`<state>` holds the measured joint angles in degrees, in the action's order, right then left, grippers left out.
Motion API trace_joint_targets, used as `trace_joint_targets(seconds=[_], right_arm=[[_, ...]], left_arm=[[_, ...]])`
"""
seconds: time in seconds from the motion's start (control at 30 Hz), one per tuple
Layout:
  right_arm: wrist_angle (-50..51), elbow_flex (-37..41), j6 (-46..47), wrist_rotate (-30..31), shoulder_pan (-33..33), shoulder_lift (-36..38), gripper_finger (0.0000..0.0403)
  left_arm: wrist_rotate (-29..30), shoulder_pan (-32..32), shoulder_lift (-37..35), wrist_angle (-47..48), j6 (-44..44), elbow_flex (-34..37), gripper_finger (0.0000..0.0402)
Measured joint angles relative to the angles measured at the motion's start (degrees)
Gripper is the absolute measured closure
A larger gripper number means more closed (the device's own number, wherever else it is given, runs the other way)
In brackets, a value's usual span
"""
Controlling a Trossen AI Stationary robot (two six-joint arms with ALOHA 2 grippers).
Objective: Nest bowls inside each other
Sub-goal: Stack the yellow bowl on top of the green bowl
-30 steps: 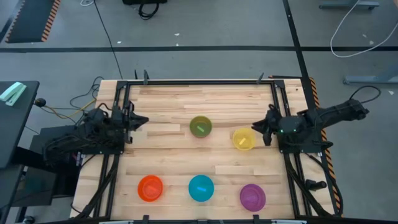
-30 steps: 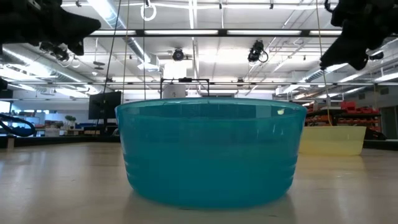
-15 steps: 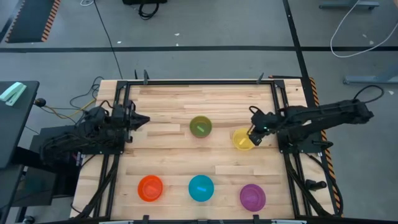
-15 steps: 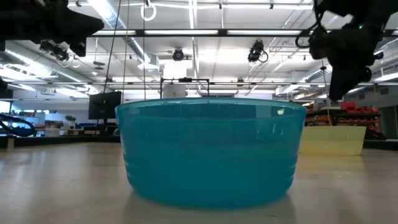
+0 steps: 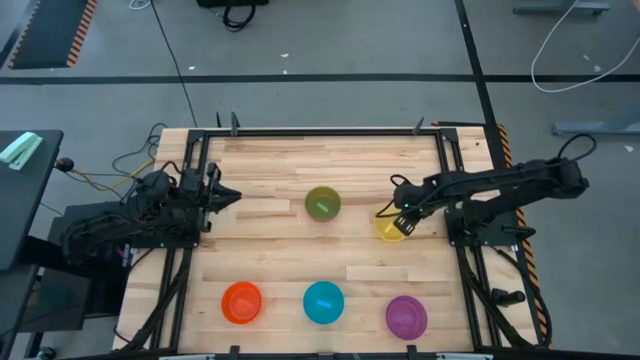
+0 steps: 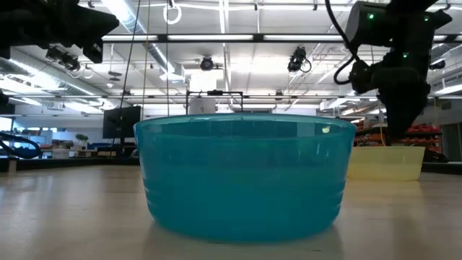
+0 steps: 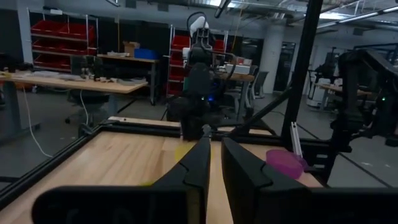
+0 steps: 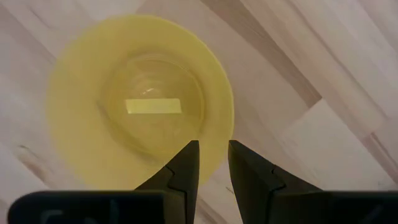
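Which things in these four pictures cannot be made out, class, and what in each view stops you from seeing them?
- Low view: the blue bowl fills the front, hiding the olive bowl; the orange and purple bowls are out of frame.
- Low view: the yellow bowl is partly hidden by the blue bowl.
- Right wrist view: the right gripper stands open at the yellow bowl's rim; contact is unclear.
- Left wrist view: the near bowls are blurred.

Five bowls sit upright and apart: olive [image 5: 322,203], yellow [image 5: 390,226], orange [image 5: 241,302], blue [image 5: 323,302], purple [image 5: 406,315].
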<state>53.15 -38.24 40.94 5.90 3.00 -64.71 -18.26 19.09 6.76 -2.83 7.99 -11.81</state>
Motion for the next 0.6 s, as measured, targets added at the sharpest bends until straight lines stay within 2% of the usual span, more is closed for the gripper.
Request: trace_joint_targets(seconds=[0.6], right_arm=[[-4.77,1.4,-5.08,0.0,4.79,-2.57,0.0309]], left_arm=[[-0.04,0.0,0.0,0.83,0.42,0.0,0.0351]])
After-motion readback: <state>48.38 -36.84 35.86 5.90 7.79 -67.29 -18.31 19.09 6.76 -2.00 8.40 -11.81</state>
